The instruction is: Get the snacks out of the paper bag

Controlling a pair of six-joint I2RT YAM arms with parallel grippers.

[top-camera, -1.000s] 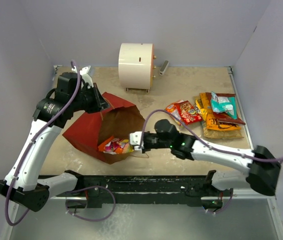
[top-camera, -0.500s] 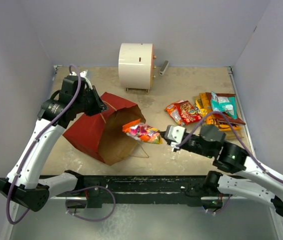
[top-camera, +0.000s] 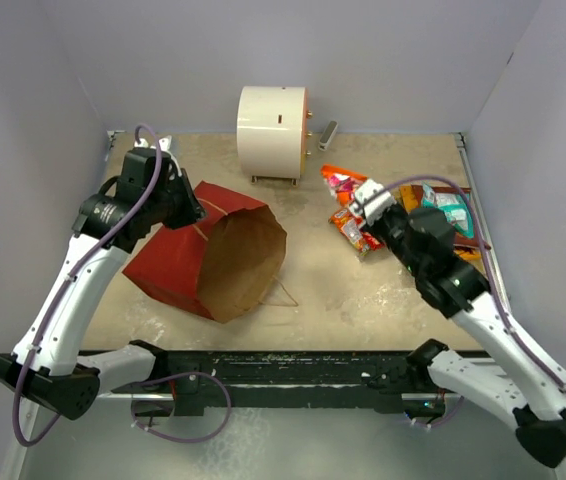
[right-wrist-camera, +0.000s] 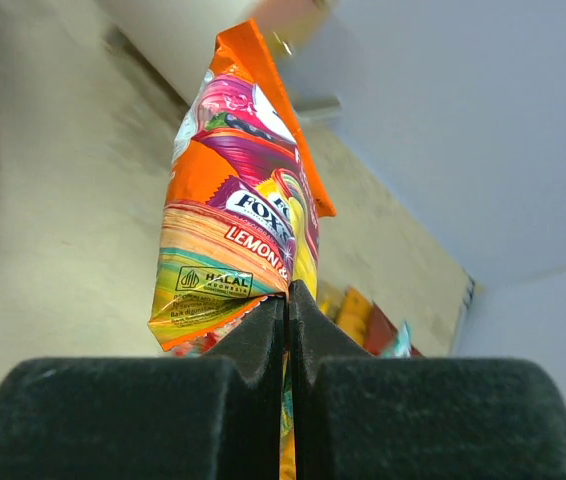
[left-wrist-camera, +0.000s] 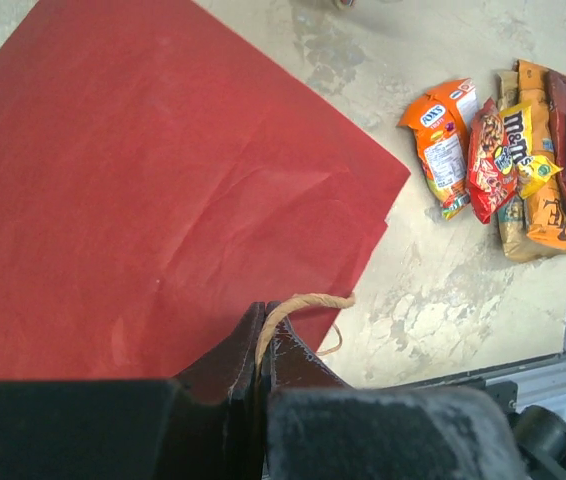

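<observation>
We've got the right end effector (right-wrist-camera: 288, 300) clamped on an orange candy packet (right-wrist-camera: 243, 200), held up above the bench (top-camera: 333, 290) by the snack pile (left-wrist-camera: 508, 150). Left end effector (left-wrist-camera: 266, 325) is pinched closed on the paper bag (top-camera: 173, 260) at its twine handle (left-wrist-camera: 298, 300). The bag lies on its side, mouth open.

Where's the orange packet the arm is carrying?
Top view: the orange packet is pinched in the right tool, right of the white cylinder, by the snack pile.
</observation>
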